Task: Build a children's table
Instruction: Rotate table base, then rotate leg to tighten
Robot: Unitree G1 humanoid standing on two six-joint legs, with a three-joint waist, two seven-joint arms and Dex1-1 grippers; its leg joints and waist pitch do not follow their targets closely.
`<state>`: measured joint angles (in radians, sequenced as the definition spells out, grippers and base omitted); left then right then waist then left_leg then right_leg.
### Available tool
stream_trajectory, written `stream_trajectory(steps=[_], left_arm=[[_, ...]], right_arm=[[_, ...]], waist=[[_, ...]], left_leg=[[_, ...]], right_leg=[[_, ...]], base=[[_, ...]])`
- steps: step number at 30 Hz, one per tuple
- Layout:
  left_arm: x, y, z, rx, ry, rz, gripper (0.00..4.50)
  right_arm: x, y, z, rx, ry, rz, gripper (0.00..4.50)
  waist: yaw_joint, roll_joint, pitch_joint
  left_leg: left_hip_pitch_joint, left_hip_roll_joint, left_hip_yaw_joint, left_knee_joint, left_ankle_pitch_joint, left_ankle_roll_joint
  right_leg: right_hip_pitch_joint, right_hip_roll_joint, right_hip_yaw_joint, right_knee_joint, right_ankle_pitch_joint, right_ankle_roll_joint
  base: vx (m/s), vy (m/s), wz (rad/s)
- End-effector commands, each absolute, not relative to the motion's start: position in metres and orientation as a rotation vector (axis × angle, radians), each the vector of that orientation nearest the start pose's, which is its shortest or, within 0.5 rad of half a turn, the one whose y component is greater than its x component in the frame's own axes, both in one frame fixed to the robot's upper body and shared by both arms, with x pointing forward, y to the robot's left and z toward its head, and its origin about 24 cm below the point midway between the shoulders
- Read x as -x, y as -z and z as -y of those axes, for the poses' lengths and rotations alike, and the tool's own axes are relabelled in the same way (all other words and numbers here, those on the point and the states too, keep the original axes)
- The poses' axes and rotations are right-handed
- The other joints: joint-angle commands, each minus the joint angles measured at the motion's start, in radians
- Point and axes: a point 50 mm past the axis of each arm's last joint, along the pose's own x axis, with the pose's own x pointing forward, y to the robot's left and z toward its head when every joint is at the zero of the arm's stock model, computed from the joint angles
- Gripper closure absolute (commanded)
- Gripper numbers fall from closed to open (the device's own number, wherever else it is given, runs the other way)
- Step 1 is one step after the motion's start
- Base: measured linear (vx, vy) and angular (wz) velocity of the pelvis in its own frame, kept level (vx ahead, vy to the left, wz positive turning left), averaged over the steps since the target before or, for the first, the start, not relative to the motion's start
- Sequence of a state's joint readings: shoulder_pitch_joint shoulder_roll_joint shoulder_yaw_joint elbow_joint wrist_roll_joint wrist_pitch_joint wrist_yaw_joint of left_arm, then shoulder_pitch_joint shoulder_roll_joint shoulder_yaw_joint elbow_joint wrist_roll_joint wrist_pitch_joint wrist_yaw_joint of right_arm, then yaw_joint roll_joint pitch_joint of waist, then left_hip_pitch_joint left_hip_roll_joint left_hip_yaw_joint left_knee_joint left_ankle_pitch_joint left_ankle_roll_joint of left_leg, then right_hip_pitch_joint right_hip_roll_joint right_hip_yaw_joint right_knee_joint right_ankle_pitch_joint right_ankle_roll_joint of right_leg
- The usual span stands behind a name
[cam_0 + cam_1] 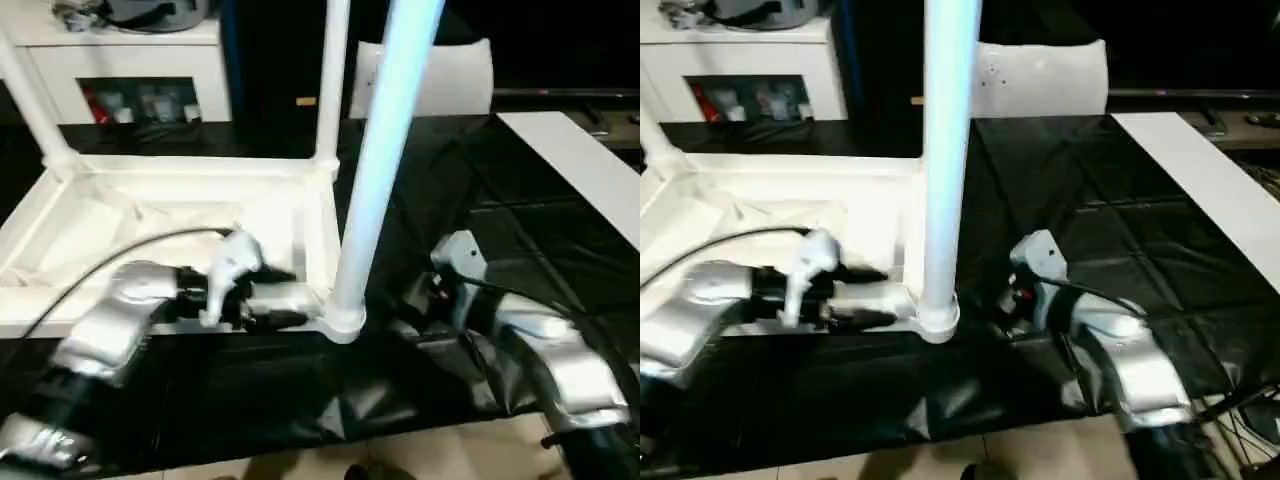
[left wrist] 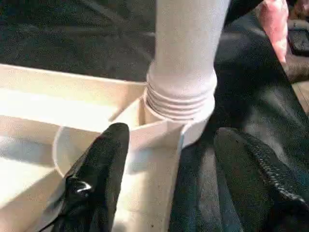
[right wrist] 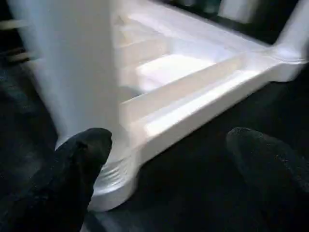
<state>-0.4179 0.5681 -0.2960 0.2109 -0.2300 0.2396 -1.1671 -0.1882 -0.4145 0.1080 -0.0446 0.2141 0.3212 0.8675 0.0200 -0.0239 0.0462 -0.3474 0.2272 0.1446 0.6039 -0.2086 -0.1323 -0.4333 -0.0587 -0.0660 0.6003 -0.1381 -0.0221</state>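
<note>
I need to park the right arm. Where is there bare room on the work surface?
Bare black-covered work surface lies between the near upright white plastic leg and the long flat white panel. Crowded: the near corner socket, flanked by the left gripper and the right gripper.

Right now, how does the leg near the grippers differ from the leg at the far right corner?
The near leg stands close to the camera and looks thick; the far leg looks thinner. The near leg's threads show above its socket; the far leg's joint is too small to judge. Both are white, upright, in corner sockets.
</note>
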Motion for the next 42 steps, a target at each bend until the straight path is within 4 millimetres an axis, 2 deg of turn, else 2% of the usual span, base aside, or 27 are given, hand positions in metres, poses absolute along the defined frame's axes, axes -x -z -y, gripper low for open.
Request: stream_trajectory(steps=[1,3,5,6,7,11,12,14,15,18,19,25,29,30,33,36,42], left_arm=[[-0.288,-0.078,-0.158,-0.363,1.345,-0.398,1.71],[-0.287,-0.075,-0.158,-0.367,1.355,-0.405,1.84],[-0.287,-0.073,-0.158,-0.369,1.359,-0.403,2.13],[-0.286,-0.071,-0.158,-0.374,1.366,-0.404,2.13],[-0.286,-0.069,-0.157,-0.377,1.370,-0.405,2.14],[-0.287,-0.067,-0.158,-0.394,1.374,-0.405,2.55],[-0.288,-0.065,-0.160,-0.413,1.378,-0.417,2.57],[-0.289,-0.063,-0.163,-0.443,1.377,-0.441,2.65],[-0.289,-0.062,-0.165,-0.447,1.376,-0.448,2.80],[-0.289,-0.061,-0.165,-0.449,1.375,-0.453,2.97],[-0.290,-0.060,-0.166,-0.454,1.374,-0.463,3.19],[-0.292,-0.056,-0.168,-0.482,1.379,-0.491,3.55],[-0.293,-0.055,-0.168,-0.492,1.389,-0.503,4.02],[-0.293,-0.055,-0.168,-0.493,1.390,-0.503,4.02],[-0.294,-0.055,-0.168,-0.498,1.395,-0.506,4.32],[-0.295,-0.056,-0.166,-0.497,1.406,-0.502,4.39],[-0.292,-0.057,-0.161,-0.456,1.480,-0.488,4.45]], right_arm=[[-0.257,-0.076,0.152,0.171,-1.047,-0.235,0.00],[-0.252,-0.078,0.153,0.177,-1.069,-0.247,0.00],[-0.250,-0.079,0.154,0.177,-1.075,-0.252,0.00],[-0.248,-0.079,0.154,0.177,-1.086,-0.260,0.00],[-0.246,-0.078,0.154,0.176,-1.097,-0.266,0.00],[-0.242,-0.079,0.153,0.173,-1.114,-0.275,0.00],[-0.241,-0.079,0.153,0.174,-1.118,-0.279,0.00],[-0.240,-0.080,0.153,0.174,-1.120,-0.285,0.00],[-0.239,-0.080,0.153,0.175,-1.119,-0.286,0.00],[-0.239,-0.080,0.154,0.177,-1.117,-0.290,0.00],[-0.238,-0.079,0.154,0.182,-1.115,-0.293,0.00],[-0.238,-0.076,0.153,0.185,-1.114,-0.298,0.00],[-0.239,-0.073,0.154,0.190,-1.107,-0.302,0.00],[-0.239,-0.073,0.154,0.190,-1.107,-0.302,0.00],[-0.240,-0.073,0.154,0.194,-1.105,-0.301,0.00],[-0.240,-0.073,0.154,0.198,-1.102,-0.296,0.00],[-0.246,-0.078,0.153,0.208,-1.083,-0.267,0.00]], waist=[[0.004,0.017,-0.060],[0.007,0.018,-0.061],[0.010,0.016,-0.063],[0.010,0.012,-0.062],[0.014,0.015,-0.061],[0.016,0.015,-0.061],[0.015,0.008,-0.060],[0.015,0.012,-0.059],[0.016,0.018,-0.059],[0.016,0.014,-0.060],[0.016,0.014,-0.060],[0.017,0.015,-0.063],[0.018,0.015,-0.063],[0.018,0.014,-0.063],[0.019,0.015,-0.062],[0.018,0.015,-0.063],[0.019,0.014,-0.065]], left_leg=[[-0.009,-0.018,0.021,-0.072,-0.229,0.042],[-0.009,-0.016,0.021,-0.071,-0.214,0.042],[-0.011,-0.017,0.021,-0.070,-0.203,0.043],[-0.010,-0.017,0.023,-0.070,-0.204,0.043],[-0.008,-0.017,0.023,-0.069,-0.208,0.044],[-0.008,-0.018,0.022,-0.070,-0.221,0.043],[-0.010,-0.018,0.023,-0.070,-0.221,0.046],[-0.009,-0.019,0.021,-0.071,-0.223,0.044],[-0.007,-0.020,0.021,-0.070,-0.227,0.042],[-0.008,-0.020,0.021,-0.070,-0.226,0.040],[-0.009,-0.018,0.020,-0.070,-0.224,0.040],[-0.010,-0.017,0.019,-0.072,-0.215,0.041],[-0.011,-0.016,0.020,-0.072,-0.204,0.042],[-0.011,-0.016,0.021,-0.072,-0.203,0.042],[-0.010,-0.016,0.021,-0.072,-0.207,0.040],[-0.011,-0.017,0.020,-0.072,-0.210,0.039],[-0.011,-0.015,0.021,-0.072,-0.185,0.041]], right_leg=[[0.070,-0.039,0.028,-0.088,-0.449,-0.087],[0.070,-0.040,0.030,-0.085,-0.425,-0.096],[0.072,-0.040,0.031,-0.082,-0.409,-0.102],[0.070,-0.039,0.030,-0.084,-0.418,-0.101],[0.069,-0.040,0.030,-0.085,-0.430,-0.096],[0.067,-0.041,0.028,-0.092,-0.465,-0.078],[0.067,-0.040,0.027,-0.094,-0.472,-0.071],[0.066,-0.040,0.026,-0.095,-0.493,-0.059],[0.065,-0.041,0.026,-0.097,-0.504,-0.052],[0.065,-0.041,0.024,-0.099,-0.512,-0.048],[0.065,-0.042,0.025,-0.098,-0.505,-0.054],[0.068,-0.043,0.025,-0.094,-0.467,-0.067],[0.070,-0.044,0.028,-0.089,-0.434,-0.085],[0.070,-0.044,0.028,-0.089,-0.428,-0.089],[0.071,-0.045,0.028,-0.089,-0.435,-0.088],[0.072,-0.045,0.028,-0.090,-0.441,-0.086],[0.074,-0.046,0.031,-0.082,-0.385,-0.110]], base=[[0.000,0.000,0.00],[0.000,0.000,0.00],[0.000,0.000,0.00],[0.000,0.000,0.00],[0.000,0.000,0.00],[0.000,0.000,0.00],[0.000,0.000,0.00],[0.000,0.000,0.00],[0.000,0.000,0.00],[0.000,0.000,0.00],[0.000,0.000,0.00],[0.000,0.000,0.00],[0.000,0.000,0.00],[0.000,0.000,0.00],[0.000,0.000,0.00],[0.000,0.000,0.00],[0.000,0.000,0.00]])
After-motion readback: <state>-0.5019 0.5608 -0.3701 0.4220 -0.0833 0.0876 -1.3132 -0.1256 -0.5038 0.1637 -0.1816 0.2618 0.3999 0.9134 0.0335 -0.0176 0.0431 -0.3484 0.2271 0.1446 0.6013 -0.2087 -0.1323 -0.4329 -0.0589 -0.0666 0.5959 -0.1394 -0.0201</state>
